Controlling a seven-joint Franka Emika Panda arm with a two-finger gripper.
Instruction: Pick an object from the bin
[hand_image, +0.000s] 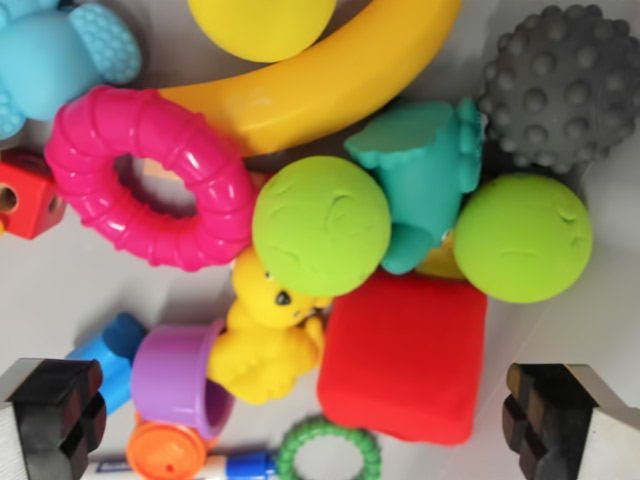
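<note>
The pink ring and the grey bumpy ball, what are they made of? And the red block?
The pink ring looks like hard, glossy plastic: bright white glints run along its ribs. The grey bumpy ball looks like soft matte rubber, with no shine on its round studs. The red block looks squishy, maybe foam or soft rubber, with rounded corners and a dull sheen, but that is a guess.

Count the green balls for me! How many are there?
2. One green ball sits in the middle, touching the pink ring. The other green ball is on the wrist view's right, below the grey bumpy ball. More could hide under the pile.
</note>
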